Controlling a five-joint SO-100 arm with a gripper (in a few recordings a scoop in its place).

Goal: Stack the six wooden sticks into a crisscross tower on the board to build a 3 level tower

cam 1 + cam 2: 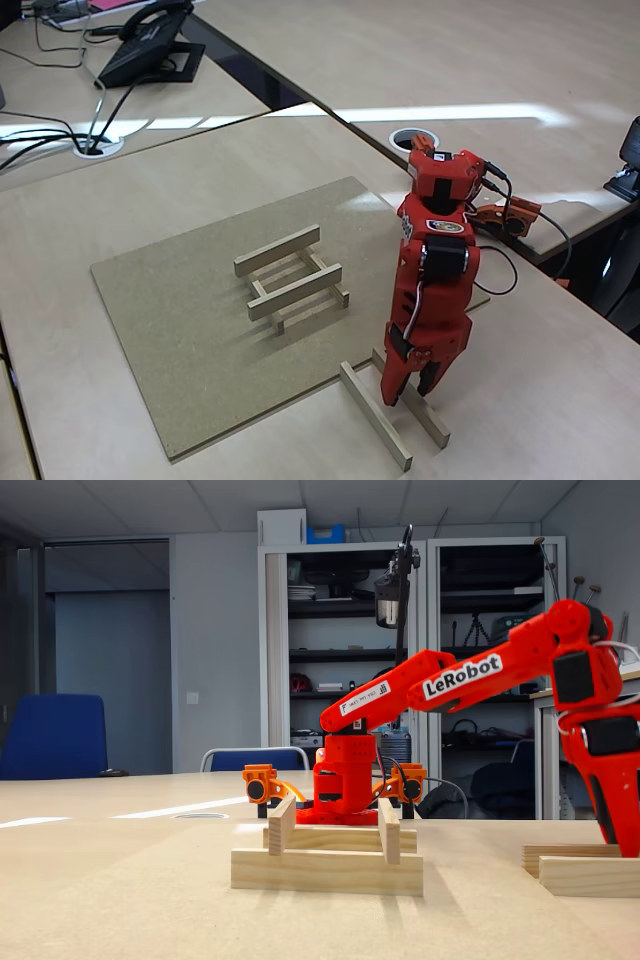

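On the board [180,330], 4 wooden sticks form a partial tower [291,276]: 2 lower sticks run parallel, and 2 upper sticks [277,250] [295,292] lie across them at right angles, 2 levels high. In the low fixed view the same tower [327,850] stands mid-frame, with the nearest bottom stick [327,871] seen broadside.

Off the board's near-right edge, on the pale desk [560,380], lie the 2 remaining sticks, roughly parallel: stick [375,415] and stick [418,408]. The red arm's gripper [410,385] points down over the right-hand one, fingers either side of it near its middle; jaws slightly apart, contact cannot be told. At the low view's right edge, both loose sticks [580,868] show beneath the arm [600,750].
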